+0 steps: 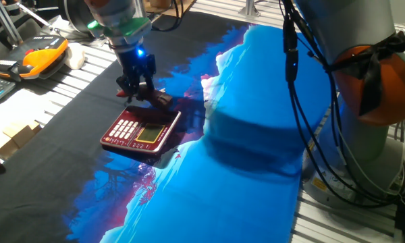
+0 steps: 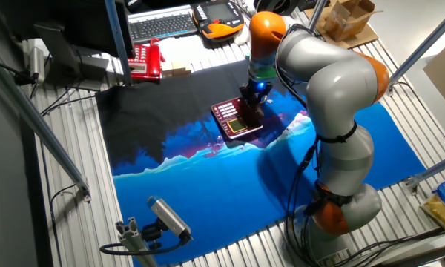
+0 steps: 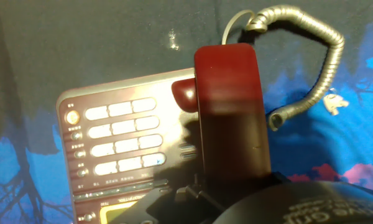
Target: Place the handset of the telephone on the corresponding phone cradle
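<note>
Telephone (image 1: 140,131) lies flat on the dark cloth (image 1: 67,101) covering the surface, white keypad left, yellowish display (image 1: 148,133) near. Gripper (image 1: 138,91) sits over the phone's far-right end, jaws closed on the handset (image 3: 230,118). In the hand view the handset, dark red, runs lengthwise above the phone cradle (image 3: 185,94) on the phone's right side; contact with it unclear. Silvery coiled cord (image 3: 311,56) loops off the handset's far end to the right, over the blue cloth.
</note>
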Robot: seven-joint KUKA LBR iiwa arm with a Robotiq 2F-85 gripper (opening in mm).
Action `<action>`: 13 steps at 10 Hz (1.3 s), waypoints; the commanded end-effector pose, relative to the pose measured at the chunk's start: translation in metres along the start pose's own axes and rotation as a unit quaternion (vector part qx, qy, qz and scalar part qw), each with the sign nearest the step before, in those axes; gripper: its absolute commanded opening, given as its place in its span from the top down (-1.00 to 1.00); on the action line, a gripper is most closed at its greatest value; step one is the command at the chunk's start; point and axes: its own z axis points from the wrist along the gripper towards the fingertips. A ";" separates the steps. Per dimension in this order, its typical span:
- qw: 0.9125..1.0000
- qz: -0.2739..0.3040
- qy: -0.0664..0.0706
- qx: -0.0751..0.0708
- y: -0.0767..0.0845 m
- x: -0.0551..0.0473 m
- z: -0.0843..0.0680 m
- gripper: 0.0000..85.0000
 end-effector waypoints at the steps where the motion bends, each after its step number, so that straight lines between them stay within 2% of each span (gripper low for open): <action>1: 1.000 -0.002 0.001 0.000 0.001 0.000 0.001 1.00; 2: 1.000 -0.004 0.003 0.000 0.002 0.002 0.003 1.00; 6: 1.000 0.001 -0.008 0.006 0.012 0.010 0.024 1.00; 8: 1.000 -0.004 -0.006 0.010 0.011 0.009 0.027 1.00; 11: 1.000 -0.003 -0.007 0.013 0.015 0.017 0.031 1.00; 13: 1.000 -0.004 -0.008 0.015 0.014 0.016 0.033 1.00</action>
